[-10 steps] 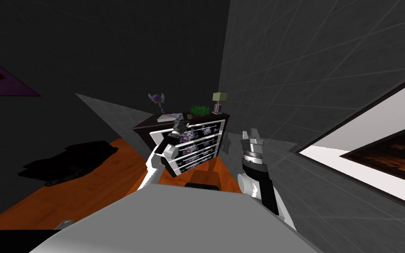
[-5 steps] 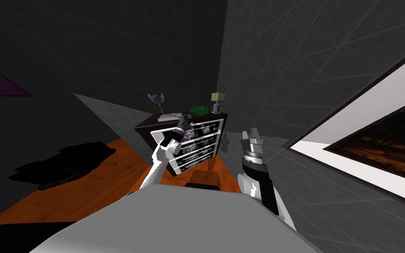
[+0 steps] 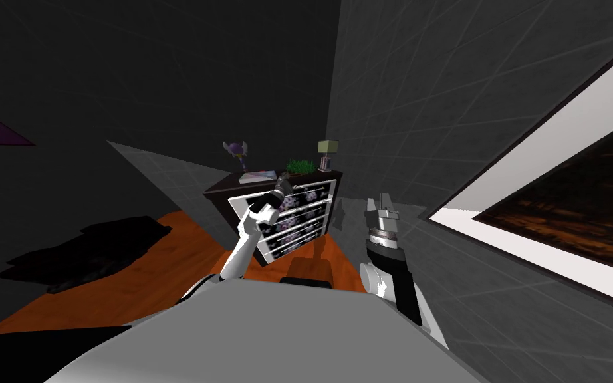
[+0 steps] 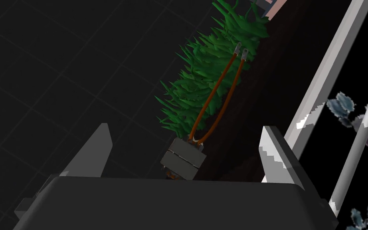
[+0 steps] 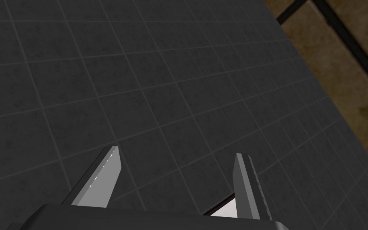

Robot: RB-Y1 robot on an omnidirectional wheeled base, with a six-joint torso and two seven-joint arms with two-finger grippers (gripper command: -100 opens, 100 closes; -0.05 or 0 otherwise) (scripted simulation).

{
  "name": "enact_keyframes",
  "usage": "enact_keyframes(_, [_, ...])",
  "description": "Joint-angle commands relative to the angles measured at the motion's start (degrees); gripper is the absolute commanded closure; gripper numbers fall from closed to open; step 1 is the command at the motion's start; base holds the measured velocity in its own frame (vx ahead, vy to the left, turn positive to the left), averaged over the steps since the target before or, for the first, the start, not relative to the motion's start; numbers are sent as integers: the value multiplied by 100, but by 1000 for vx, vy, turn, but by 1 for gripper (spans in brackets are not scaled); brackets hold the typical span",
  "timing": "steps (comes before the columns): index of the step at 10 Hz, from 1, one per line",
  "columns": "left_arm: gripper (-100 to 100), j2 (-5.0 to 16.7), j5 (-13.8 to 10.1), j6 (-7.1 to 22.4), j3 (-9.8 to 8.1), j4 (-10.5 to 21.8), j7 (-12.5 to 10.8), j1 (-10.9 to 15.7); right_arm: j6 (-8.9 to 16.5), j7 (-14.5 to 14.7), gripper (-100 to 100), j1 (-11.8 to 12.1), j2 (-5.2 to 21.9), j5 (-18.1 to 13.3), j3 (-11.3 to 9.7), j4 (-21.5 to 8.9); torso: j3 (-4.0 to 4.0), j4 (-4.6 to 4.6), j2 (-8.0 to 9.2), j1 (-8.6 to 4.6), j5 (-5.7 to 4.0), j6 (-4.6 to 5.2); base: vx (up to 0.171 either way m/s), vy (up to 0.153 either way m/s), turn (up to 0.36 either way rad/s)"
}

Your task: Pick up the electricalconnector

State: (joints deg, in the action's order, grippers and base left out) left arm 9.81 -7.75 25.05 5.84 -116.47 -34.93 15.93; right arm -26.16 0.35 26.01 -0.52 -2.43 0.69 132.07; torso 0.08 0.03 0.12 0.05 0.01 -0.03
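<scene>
Well, the biggest thing ahead of me is the orange wooden floor (image 3: 132, 279), with a black heap (image 3: 86, 249) on it that I cannot identify. Beyond it, in the corner of the dark tiled walls, stands a chest of drawers (image 3: 305, 213) with white-framed, flower-patterned fronts and a dark top (image 4: 267, 92). On that top I see a flat book (image 3: 256, 176), a tuft of green grass (image 3: 300, 165) (image 4: 211, 80), a small lamp (image 3: 328, 153) and, at the back, a little purple winged figure (image 3: 237, 149). My left gripper (image 3: 284, 178) (image 4: 186, 128) is reached out over the front edge of the top, its fingers spread wide and holding nothing. The electrical connector (image 4: 182, 159) lies on the top just beside the grass: a small grey block between my two left fingers, close to the gripper's body and touching neither finger. Its two orange wires (image 4: 215, 100) run away from the block along the grass and end in small metal terminals. My right gripper (image 3: 377, 201) (image 5: 178, 151) hangs off to the right of the chest, fingers released and empty, facing the tiled wall.
</scene>
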Motion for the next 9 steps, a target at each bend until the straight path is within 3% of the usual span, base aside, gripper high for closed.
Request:
enact_keyframes(1, [-100,35,-42,279,-14,-5,-39,104,0,0,0,0,0,0,0,0,0,0,0,0,0,0,-20,4,2])
enact_keyframes(2, [-100,55,-161,438,4,206,-179,351,0,0,0,0,0,0,0,0,-3,-1,-5,1,1,-2,-32,1,-56])
enact_keyframes(4, [-100,55,-161,733,4,206,-179,493,0,0,0,0,0,0,0,0,-3,-1,-5,0,0,-1,-22,7,-17])
enact_keyframes(5, [-100,79,-279,900,17,424,-307,757,0,0,0,0,0,0,0,0,-5,-2,-8,2,1,-2,-31,6,-51])
enact_keyframes(6, [-100,79,-279,1062,17,424,-307,883,0,0,0,0,0,0,0,0,-4,-2,-5,1,0,1,-30,6,-32])
enact_keyframes(7, [-100,79,-279,1187,17,424,-307,883,0,0,0,0,0,0,0,0,-3,-1,-5,0,0,-1,-12,1,2])
enact_keyframes(8, [-100,109,-396,1364,23,648,-423,1147,0,0,0,1,0,0,0,0,-5,-2,-9,0,1,-2,-22,-1,-43])
enact_keyframes(9, [-100,109,-396,1540,23,648,-423,1272,0,0,0,0,0,0,0,0,-5,-2,-9,-2,0,0,-23,1,-34])
